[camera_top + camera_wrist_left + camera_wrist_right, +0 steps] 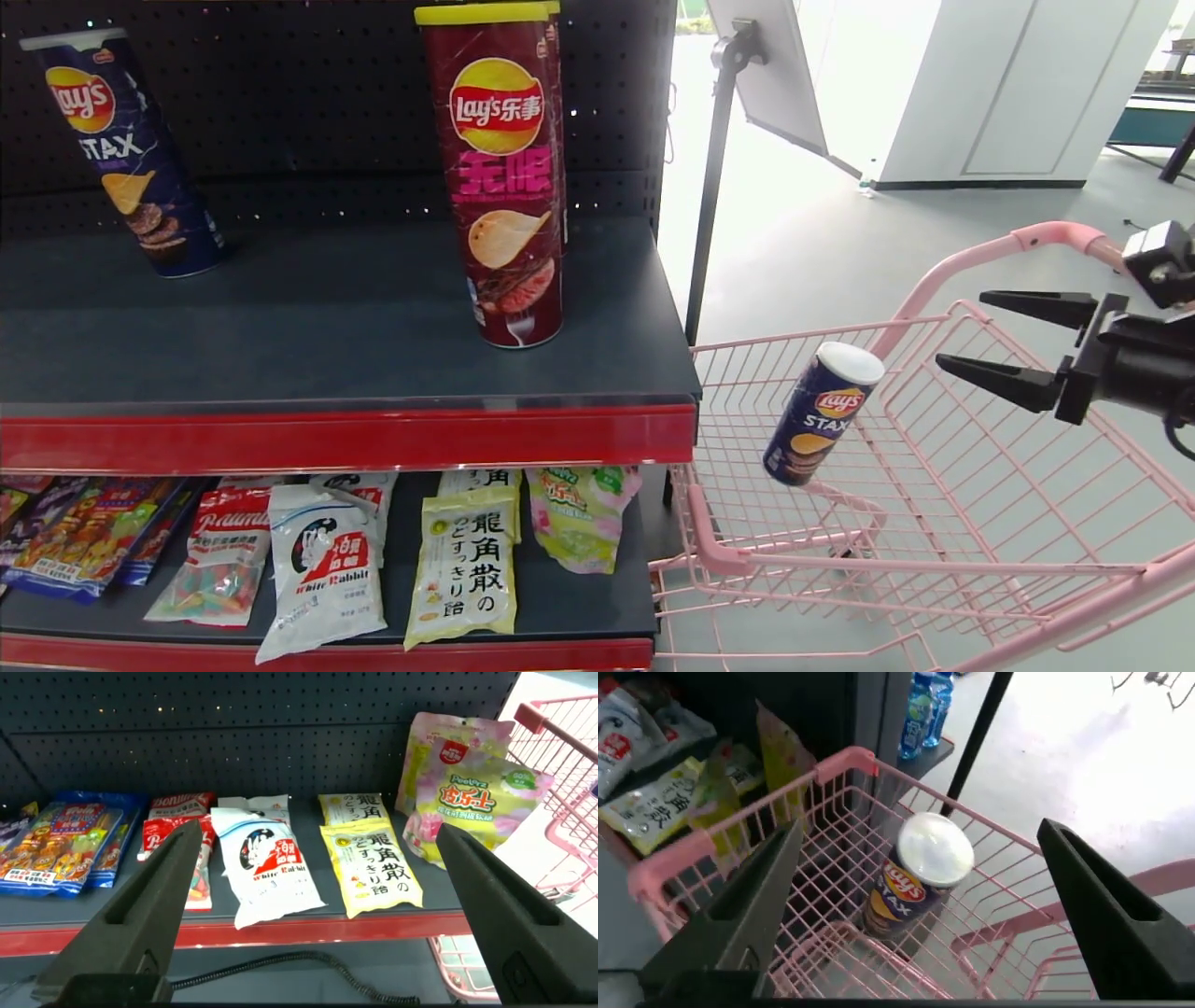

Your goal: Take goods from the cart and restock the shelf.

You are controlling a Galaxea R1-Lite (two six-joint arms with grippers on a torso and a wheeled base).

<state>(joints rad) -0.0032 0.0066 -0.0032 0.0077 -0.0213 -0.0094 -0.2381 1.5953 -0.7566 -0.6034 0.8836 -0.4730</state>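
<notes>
Item: one dark blue cardboard chip tube with a white lid [822, 413], leaning tilted inside the pink wire cart [934, 563]. Our right gripper [959, 329] hangs above the cart, spread wide and apart from the tube. Our left gripper [318, 829], equally wide and holding nothing, faces flat snack bags [369, 863] on the lower shelf. On the dark upper shelf board [280, 317] we list a tall maroon tube with a yellow lid [504, 177] and a second blue tube [121, 149]

right gripper [917, 829] spread wide | chip can [913, 885] tilted in pink cart [842, 763]
</notes>
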